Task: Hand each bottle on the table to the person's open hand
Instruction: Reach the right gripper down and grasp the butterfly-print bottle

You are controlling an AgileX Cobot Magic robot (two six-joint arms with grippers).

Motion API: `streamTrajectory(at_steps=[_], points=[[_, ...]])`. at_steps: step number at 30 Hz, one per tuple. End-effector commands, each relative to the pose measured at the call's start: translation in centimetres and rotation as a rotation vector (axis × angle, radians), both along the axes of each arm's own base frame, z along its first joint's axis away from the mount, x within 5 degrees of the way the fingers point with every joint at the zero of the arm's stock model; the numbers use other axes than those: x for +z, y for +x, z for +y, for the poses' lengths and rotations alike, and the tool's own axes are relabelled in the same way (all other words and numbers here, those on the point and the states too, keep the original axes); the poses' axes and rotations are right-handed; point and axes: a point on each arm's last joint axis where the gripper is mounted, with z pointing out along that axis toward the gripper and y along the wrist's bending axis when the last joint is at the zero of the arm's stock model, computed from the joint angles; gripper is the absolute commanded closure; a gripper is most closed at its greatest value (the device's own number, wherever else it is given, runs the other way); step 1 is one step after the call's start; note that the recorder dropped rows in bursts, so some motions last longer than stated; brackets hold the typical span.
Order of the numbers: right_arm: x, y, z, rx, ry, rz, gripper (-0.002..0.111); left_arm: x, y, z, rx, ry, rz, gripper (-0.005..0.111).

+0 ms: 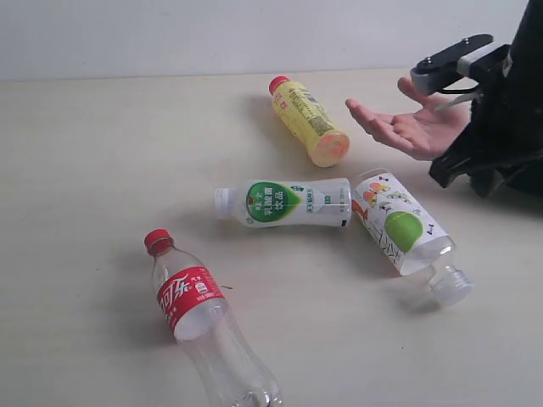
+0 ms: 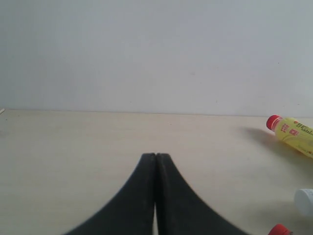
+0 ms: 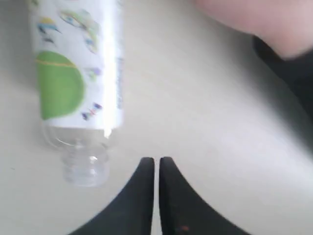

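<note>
Four plastic bottles lying flat on the pale wood-grain tabletop (image 1: pixel 85 170): red-label clear bottle (image 1: pixel 199 318), white bottle (image 1: pixel 284 203) with green label, yellow bottle (image 1: pixel 307 121), fruit-label bottle (image 1: pixel 403 231) touching the white one's base. One open hand (image 1: pixel 403 127) near the yellow. Plain white wall (image 2: pixel 146 49) behind. My left gripper (image 2: pixel 155 157) and right gripper (image 3: pixel 156 161): both closed, empty.

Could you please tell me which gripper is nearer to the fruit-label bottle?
Right. The right gripper hangs just beside the fruit-label bottle, near its neck. The left gripper sits farther off, with that bottle outside its view.
</note>
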Motion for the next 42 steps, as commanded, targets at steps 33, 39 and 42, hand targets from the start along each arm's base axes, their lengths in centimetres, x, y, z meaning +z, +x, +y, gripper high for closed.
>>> streamTrajectory(at_steps=[33,39,42], points=[[-9.9,3.7,2.9,0.060,0.148,0.116,0.033,0.0,0.0,0.0,-0.006,-0.007,-0.005,0.106],[-10.0,3.7,2.9,0.050,0.147,0.127,0.047,0.0,0.0,0.0,-0.006,-0.007,-0.005,0.106],[-10.0,3.3,2.8,0.020,0.138,0.167,0.078,0.0,0.0,0.0,-0.006,-0.007,-0.005,0.106]])
